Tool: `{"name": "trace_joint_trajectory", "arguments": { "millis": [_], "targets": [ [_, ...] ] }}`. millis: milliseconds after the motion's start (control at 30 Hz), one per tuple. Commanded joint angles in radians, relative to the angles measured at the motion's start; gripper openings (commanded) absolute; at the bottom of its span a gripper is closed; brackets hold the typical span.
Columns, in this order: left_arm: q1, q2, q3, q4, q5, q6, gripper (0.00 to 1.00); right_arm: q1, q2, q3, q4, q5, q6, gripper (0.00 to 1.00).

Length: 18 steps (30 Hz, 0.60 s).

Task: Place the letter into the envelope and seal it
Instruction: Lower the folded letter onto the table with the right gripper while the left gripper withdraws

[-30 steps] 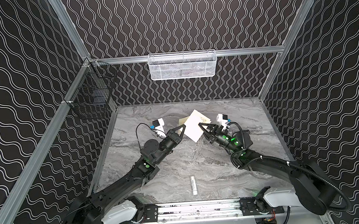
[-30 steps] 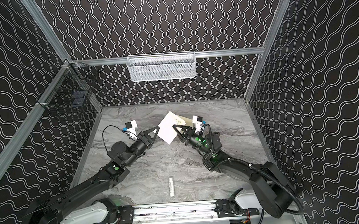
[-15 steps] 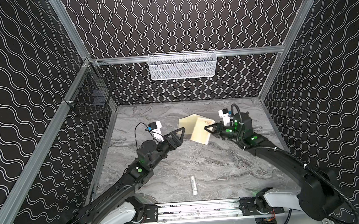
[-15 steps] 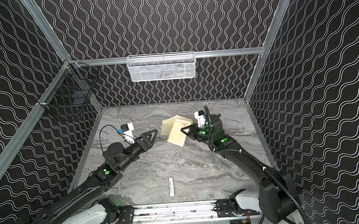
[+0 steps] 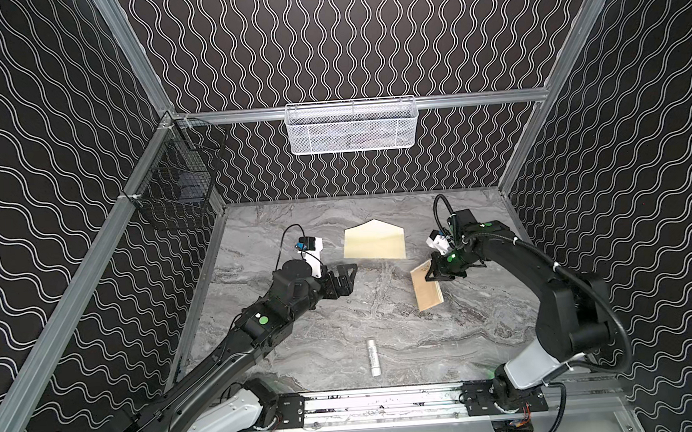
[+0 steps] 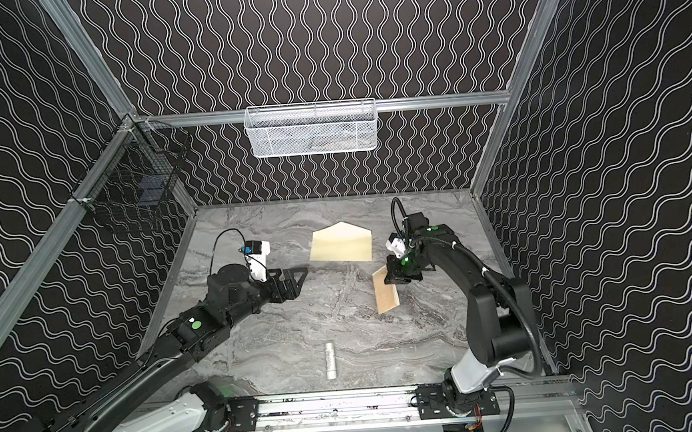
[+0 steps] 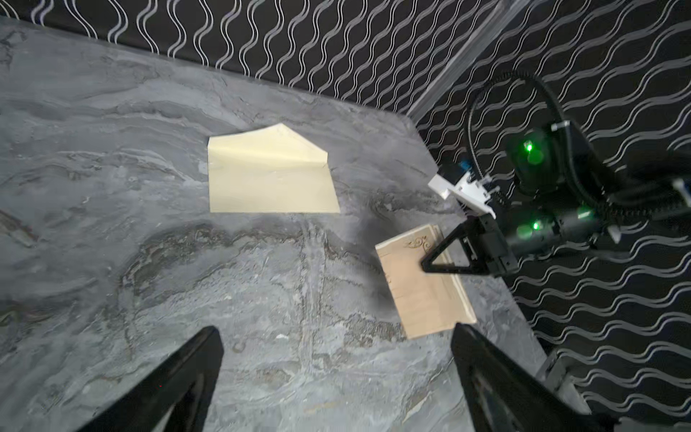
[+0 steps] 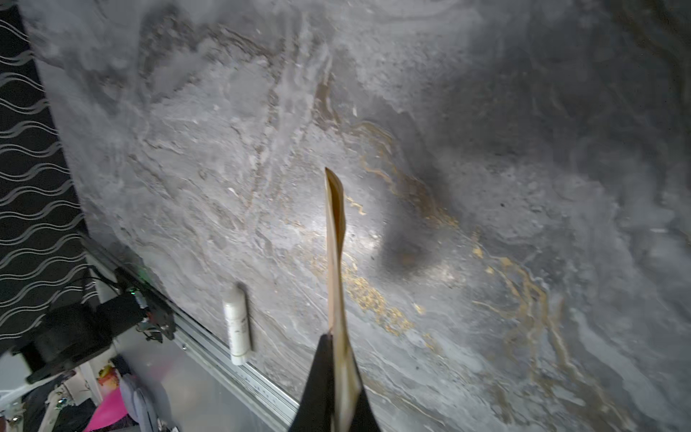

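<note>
black wire basket (image 5: 176,191): hung on the left wall rail, 10 o'clock of the table middle in both top views. Contents too dim to tell.
left gripper (image 5: 350,273): black, low over the grey marbled tabletop (image 5: 323,335), 8 o'clock of the envelope, aimed toward 3 o'clock. Its fingers (image 7: 179,374) stand wide apart with nothing between them; the left wrist view shows only bare table in the gap.
white mesh basket (image 5: 350,127): on the back wall rail, 12 o'clock. Contents unclear.
envelope: long pale cream paper envelope (image 5: 375,246), flat on the table at 12 o'clock of the table middle, touched by neither gripper. The pointed flap is open, tip toward 12 o'clock.
stick: small white cylindrical stick (image 5: 373,357), lying on the table at 6 o'clock of the envelope, near the front rail. Long axis runs 12 to 6. Well apart from both grippers.
letter: tan kraft-paper letter (image 5: 428,296) with a dark corner flourish, folded, at 4 o'clock of the envelope. It is apart from the envelope, not inside it. The far end is in the right gripper and the rest slants toward 6 o'clock, with a shadow under it. Cannot tell if the near end touches the table. It shows edge-on in the right wrist view.
right gripper (image 5: 431,277): black, 4 o'clock of the envelope. Its fingers (image 8: 318,385) are together, clamped on the letter's far end.
</note>
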Motion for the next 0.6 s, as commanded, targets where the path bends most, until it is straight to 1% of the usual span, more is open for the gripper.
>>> {"name": "trace_joint_trajectory", "arguments": {
  "millis": [0,100,133,233,367,567],
  "targets": [
    [0.001,0.0,-0.005,-0.024,0.042,0.056,0.99,-0.029,0.024,0.043,-0.104,0.089,-0.085,0.0],
    [0.001,0.004,-0.018,-0.014,0.066,0.045,0.99,-0.077,0.045,0.072,-0.096,0.112,-0.083,0.0],
    [0.001,0.007,-0.02,-0.009,0.076,0.041,0.99,-0.095,0.052,0.073,-0.083,0.094,-0.087,0.0],
    [0.0,0.031,-0.009,-0.012,0.103,0.048,0.99,-0.123,0.101,0.093,-0.068,0.096,-0.098,0.0],
    [0.001,0.05,0.0,-0.009,0.103,0.052,0.99,-0.16,0.184,0.152,-0.08,0.13,-0.094,0.0],
    [0.002,0.048,-0.004,-0.01,0.084,0.056,0.99,-0.171,0.25,0.194,-0.078,0.194,-0.095,0.0]
  ]
}}
